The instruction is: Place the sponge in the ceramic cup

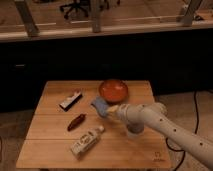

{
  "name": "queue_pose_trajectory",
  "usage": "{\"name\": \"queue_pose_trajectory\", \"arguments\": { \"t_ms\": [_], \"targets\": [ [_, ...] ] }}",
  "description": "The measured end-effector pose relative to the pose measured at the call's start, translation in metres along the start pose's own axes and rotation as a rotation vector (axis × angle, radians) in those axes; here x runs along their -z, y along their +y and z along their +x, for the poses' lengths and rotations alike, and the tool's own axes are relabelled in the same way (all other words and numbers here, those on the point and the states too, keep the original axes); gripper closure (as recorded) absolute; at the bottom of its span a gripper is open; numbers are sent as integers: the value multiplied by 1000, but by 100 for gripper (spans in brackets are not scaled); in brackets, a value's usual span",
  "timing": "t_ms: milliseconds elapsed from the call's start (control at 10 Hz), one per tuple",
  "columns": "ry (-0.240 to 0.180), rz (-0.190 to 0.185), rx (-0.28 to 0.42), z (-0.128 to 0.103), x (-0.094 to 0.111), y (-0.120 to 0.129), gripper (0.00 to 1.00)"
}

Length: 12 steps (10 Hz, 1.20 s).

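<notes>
The blue sponge (100, 106) hangs tilted just above the table's middle, at the tip of my gripper (110, 109), which is shut on it. My pale arm (160, 125) reaches in from the lower right. The white ceramic cup (134, 132) stands on the table right of the sponge. It sits directly under my wrist, which hides its upper part.
A red-orange bowl (113, 90) sits just behind the sponge. A black-and-white block (71, 100) lies at the left, a dark red object (76, 121) in front of it, and a white labelled bottle (87, 141) on its side near the wooden table's (50, 150) front.
</notes>
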Motion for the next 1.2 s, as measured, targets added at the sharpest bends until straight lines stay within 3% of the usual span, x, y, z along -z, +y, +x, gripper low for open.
{"name": "queue_pose_trajectory", "arguments": {
  "t_ms": [300, 600, 900, 1200],
  "targets": [
    [9, 0, 5, -4, 2, -3, 100],
    [28, 6, 20, -18, 16, -19, 100],
    [32, 6, 21, -28, 21, -24, 100],
    [51, 7, 28, -39, 40, -28, 100]
  ]
}}
